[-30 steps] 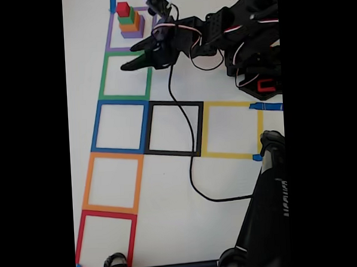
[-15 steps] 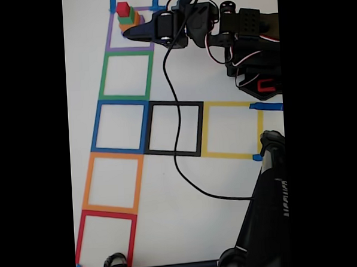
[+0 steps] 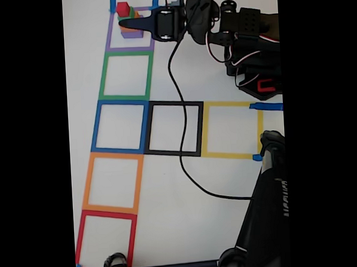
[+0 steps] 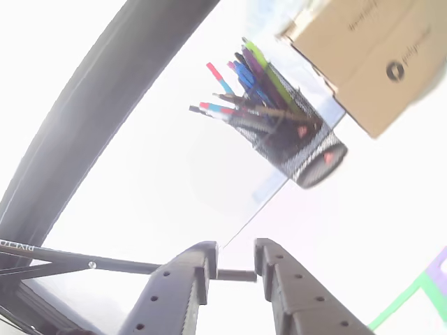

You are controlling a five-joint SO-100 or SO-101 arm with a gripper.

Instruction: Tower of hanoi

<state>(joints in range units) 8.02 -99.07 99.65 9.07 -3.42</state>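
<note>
stack [image 3: 128,22] at 12 o'clock on desk [image 3: 169,188], in purple square [image 3: 111,41] | red cube [image 3: 122,8] on top | hand [image 3: 125,21] at stack's side, narrow gap, empty | cubes likely light, rigid, smooth — pinch red's opposite flat faces, gently or tower may topple

Upper left of the fixed view, the hand [image 3: 125,21] sits right across the tower of hanoi [image 3: 131,21], so the green and orange cubes are mostly covered and it's too small to tell whether the fingers actually touch anything. The arm [image 3: 239,34] is chopped off by the right-hand black bar. In the other view, the cardboard box [image 4: 370,56] runs off the top right, the hand's [image 4: 234,257] fingers are cut by the bottom edge, and the table [image 4: 174,174] is blown out white.
</note>
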